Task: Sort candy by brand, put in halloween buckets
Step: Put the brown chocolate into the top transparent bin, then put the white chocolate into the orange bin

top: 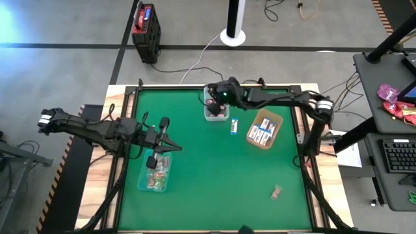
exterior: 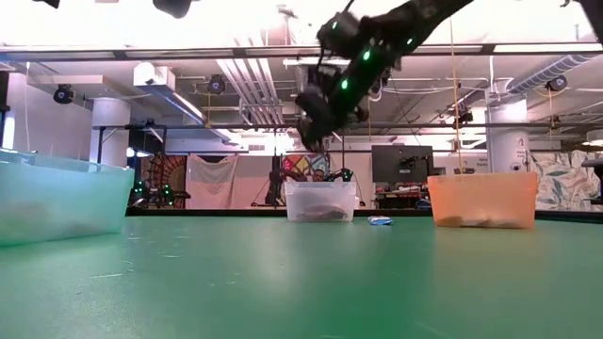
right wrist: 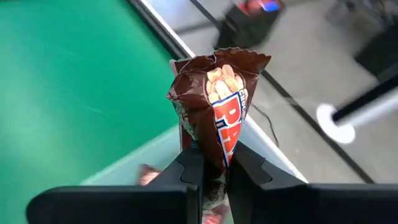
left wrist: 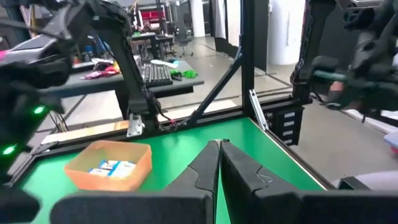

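My right gripper point(right wrist: 214, 157) is shut on a dark brown candy point(right wrist: 217, 99) with red lettering, above the clear tub point(top: 216, 112) at the table's far middle; dark pieces lie in that tub. In the low view this gripper point(exterior: 316, 132) hangs well above the tub point(exterior: 320, 201). My left gripper point(left wrist: 219, 146) is shut with nothing in it. It points level, above the teal tub point(top: 155, 174) at the near left, which holds pinkish candy. The brown tray point(top: 264, 128) at the far right holds blue-and-white pieces. My right gripper pinches one end of the candy wrapper point(right wrist: 216, 146) between its two fingers. Most of the piece sticks out past the fingertips, with its crimped free end point(right wrist: 239, 59) farthest out. The candy is lifted clear, over the clear tub's far end.
A blue-and-white candy point(top: 233, 125) lies on the green mat between the clear tub and the brown tray. A pinkish piece point(top: 276, 191) lies alone at the near right. A black-and-red box point(top: 146, 29) stands on the floor beyond the table's far edge.
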